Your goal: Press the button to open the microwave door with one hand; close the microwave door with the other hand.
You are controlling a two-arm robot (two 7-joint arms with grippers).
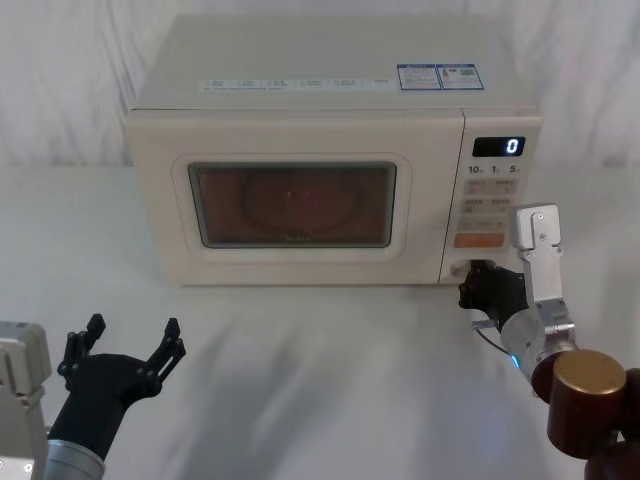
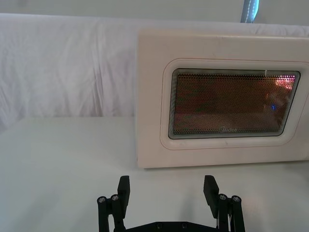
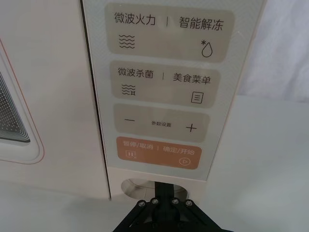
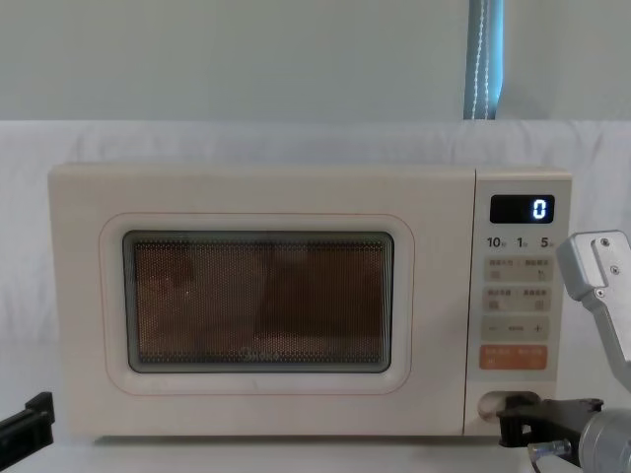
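The microwave door [image 1: 290, 205] is cream, with a thin reddish outline around a dark window of fine dotted mesh glowing amber-brown. The control panel [image 3: 159, 92] is cream with beige keys, one orange key [image 3: 158, 152] lettered in white, and a black display [image 4: 523, 209] showing a white 0. Both pincers, left [image 1: 130, 338] and right [image 1: 480, 282], are black. The desk [image 1: 320, 370] is white
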